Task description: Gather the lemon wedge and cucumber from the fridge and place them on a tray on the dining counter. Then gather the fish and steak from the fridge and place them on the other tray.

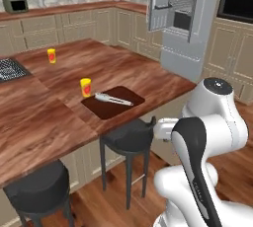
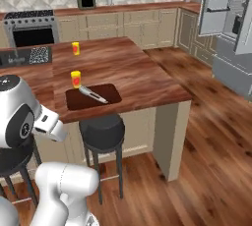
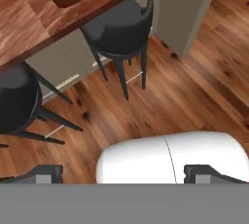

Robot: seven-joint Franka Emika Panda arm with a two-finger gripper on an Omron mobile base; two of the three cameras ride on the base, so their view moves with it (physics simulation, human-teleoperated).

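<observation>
So here's where I'm at. My gripper (image 3: 129, 173) is wide open with nothing in it, hanging low in front of the dining counter (image 1: 59, 122) and looking down at the stools (image 3: 119, 30) and the floor.

What matters for the next move is where the fridge (image 1: 184, 18) sits from my hand. It's well apart from me, past the far end of the counter, up and off to one side of where the fingers point. Its door hangs open, but I can't tell what's on the shelves from here. My guess is the base has to drive and the arm has to swing round and up before any reaching happens.

The tray (image 1: 108, 110), the dark brown one, is much nearer. It's on the counter edge just above my hand, over the closer stool. A slim silvery-white thing lies on it, and I'm fairly sure that's a pair of tongs. Its long axis runs slantwise across the tray, roughly along the tray's longer side. A small yellow cup (image 1: 86, 87) stands just beside the tray's far corner.
</observation>
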